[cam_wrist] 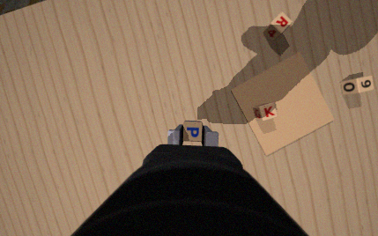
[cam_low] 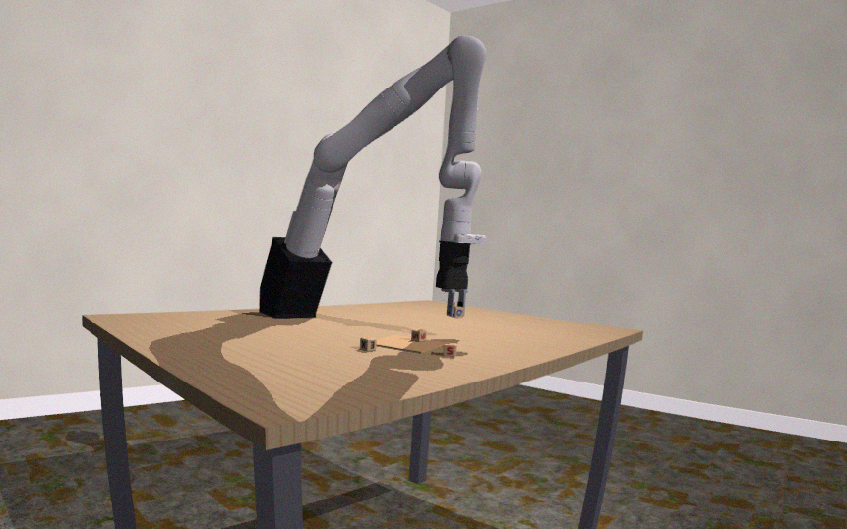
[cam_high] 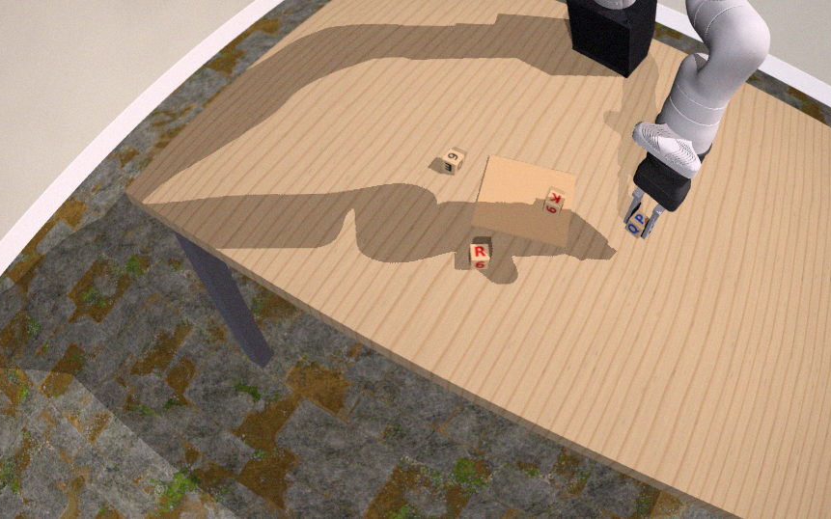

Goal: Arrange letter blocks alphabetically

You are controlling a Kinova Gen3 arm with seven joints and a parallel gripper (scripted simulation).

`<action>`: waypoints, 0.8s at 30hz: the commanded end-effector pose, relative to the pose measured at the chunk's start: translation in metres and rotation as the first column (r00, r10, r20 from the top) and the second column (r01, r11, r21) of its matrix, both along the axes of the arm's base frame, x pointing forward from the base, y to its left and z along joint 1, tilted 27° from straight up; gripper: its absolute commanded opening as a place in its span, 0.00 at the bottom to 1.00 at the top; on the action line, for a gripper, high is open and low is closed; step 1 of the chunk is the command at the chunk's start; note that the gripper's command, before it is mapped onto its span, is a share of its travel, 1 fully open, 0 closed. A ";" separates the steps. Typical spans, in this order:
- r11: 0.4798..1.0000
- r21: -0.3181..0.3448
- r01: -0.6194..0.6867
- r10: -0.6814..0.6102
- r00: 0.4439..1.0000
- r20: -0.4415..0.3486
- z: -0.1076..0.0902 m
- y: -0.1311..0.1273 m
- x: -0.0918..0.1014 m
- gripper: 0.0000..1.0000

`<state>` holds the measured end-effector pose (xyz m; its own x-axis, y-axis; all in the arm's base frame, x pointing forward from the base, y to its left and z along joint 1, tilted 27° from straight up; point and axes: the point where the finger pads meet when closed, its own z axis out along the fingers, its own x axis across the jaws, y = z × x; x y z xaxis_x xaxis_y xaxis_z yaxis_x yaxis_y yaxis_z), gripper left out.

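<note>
Blue letters marked the P block (cam_high: 637, 224) (cam_low: 458, 311) (cam_wrist: 193, 131), which was clasped between the two fingers of the gripper (cam_high: 636, 229) (cam_low: 455, 313) (cam_wrist: 192, 132). The fingers stood about halfway apart, one against each of two opposite sides of the block. The gripper pointed down and held it above the wooden table (cam_high: 728, 322) (cam_low: 531, 335) (cam_wrist: 67, 110), off to the side of the mat (cam_high: 514, 180) (cam_low: 396, 342) (cam_wrist: 305, 101) where the red K block lay. The P was on top, and a blue Q showed on a side face in the top view.

The K block (cam_high: 553, 201) (cam_low: 418, 335) (cam_wrist: 266, 111) rested on the mat, near the edge closest to the gripper. The R block (cam_high: 479, 255) (cam_low: 450, 350) (cam_wrist: 278, 26), its letter also red, sat on the table just beyond the side of the mat farther from the black pedestal (cam_high: 586, 32) (cam_low: 274, 289). A block with a black numeral on top (cam_high: 453, 160) (cam_low: 367, 344) (cam_wrist: 357, 84) stood off the mat, on the opposite side from the gripper. The mat lay flat, partly under the arm's shadow. Of the three letter blocks, only the K block was on it.
</note>
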<state>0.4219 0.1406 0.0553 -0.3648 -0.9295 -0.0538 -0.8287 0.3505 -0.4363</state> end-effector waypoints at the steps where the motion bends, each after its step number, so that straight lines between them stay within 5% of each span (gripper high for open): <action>1: 1.000 -0.001 -0.011 0.011 1.000 0.004 0.009 0.004 -0.003 0.49; 24: 1.000 0.002 -0.012 0.012 1.000 0.006 0.040 0.008 -0.017 0.49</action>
<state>0.4051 0.1472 0.0902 -0.3599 -0.9312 -0.0578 -0.8301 0.3479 -0.4357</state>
